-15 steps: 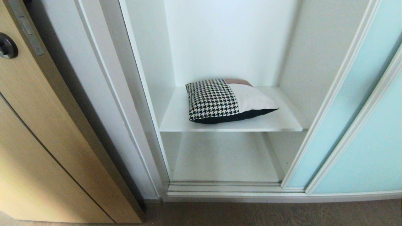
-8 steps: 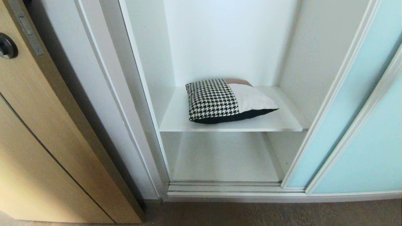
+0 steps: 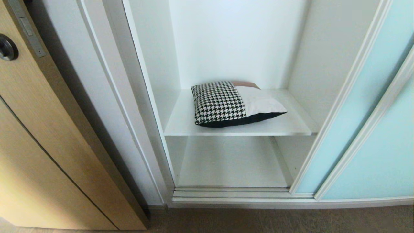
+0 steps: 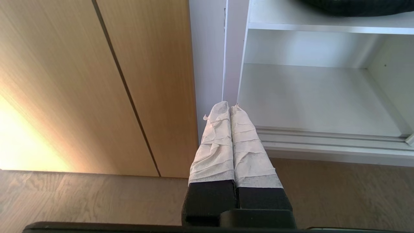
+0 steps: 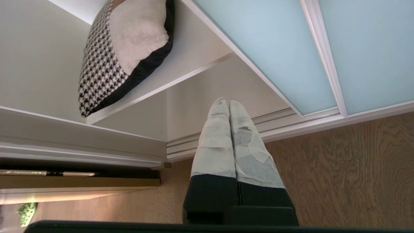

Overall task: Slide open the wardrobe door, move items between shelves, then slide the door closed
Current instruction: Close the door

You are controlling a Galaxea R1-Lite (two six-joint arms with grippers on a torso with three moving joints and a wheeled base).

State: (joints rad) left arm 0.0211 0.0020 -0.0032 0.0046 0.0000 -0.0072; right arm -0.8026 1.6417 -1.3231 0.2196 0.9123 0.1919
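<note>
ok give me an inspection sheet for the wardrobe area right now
surface: upper shelf holds the cushion; lower shelf bare
job's things: sliding wardrobe door slid aside to the right, opening exposed
clutter: nothing seen
hands: left hand shut, empty, low near the frame; right hand shut, empty, outside the opening
cables: nothing seen
surroundings: tan wood-grain door on the left, brown floor

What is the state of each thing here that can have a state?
sliding wardrobe door: slid open to the right.
cushion: lying flat on the upper shelf, untouched.
lower shelf: nothing on it.
left gripper: fingers shut, holding nothing.
right gripper: fingers shut, holding nothing.
</note>
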